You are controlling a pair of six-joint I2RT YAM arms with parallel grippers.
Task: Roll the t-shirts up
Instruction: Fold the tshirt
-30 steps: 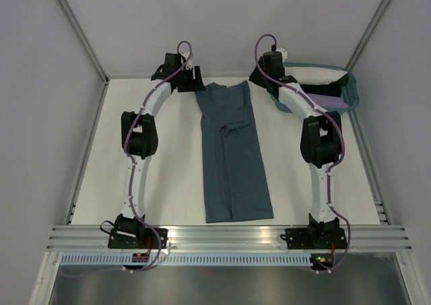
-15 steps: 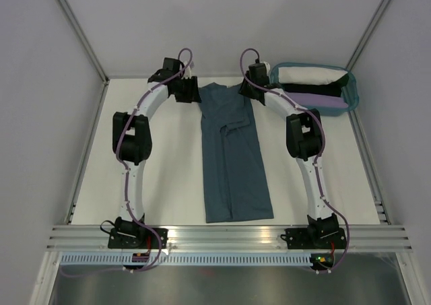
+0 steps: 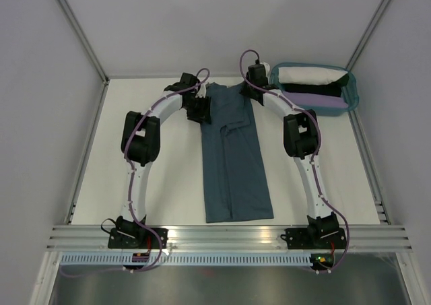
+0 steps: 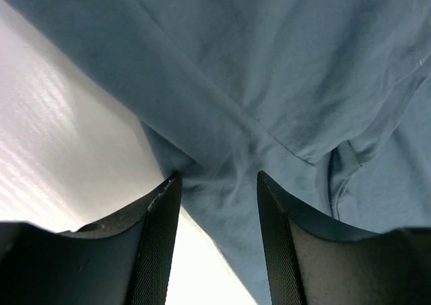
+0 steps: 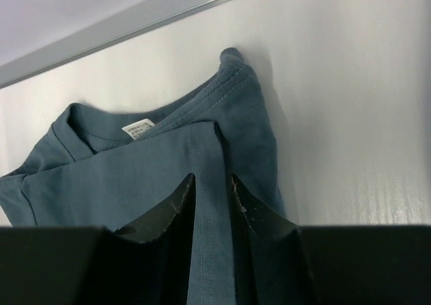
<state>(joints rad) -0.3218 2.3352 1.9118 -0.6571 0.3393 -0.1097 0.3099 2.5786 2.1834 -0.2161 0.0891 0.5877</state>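
When you look through the left wrist camera, the left hand [image 4: 217, 184] has its two fingers apart. A wrinkled bit of the blue shirt [image 4: 283, 76] sits in the gap between them, right at the shirt's edge. White desk [image 4: 60, 150] shows on one side of that edge. This view shows only cloth and desk, not the whole shirt.

The right wrist camera shows the right hand [image 5: 212, 180] with its fingers close together. A folded strip of the shirt runs between them and touches both. I cannot tell if they squeeze it tight. Past the fingers is the neck hole with a small white label [image 5: 138, 128], which no other view shows.

Only the top camera shows the whole shirt. It lies flat on the desk, folded into a long strip, between the two arms. Its neck end points away from the arm bases. The left hand is at the shirt's left edge near that far end, and the right hand is at the far right corner.

Just beside the right hand stands a green basket [image 3: 352, 97]. In it lie a white bundle [image 3: 306, 74], a black bundle [image 3: 306, 87] and a purple bundle [image 3: 324, 102].
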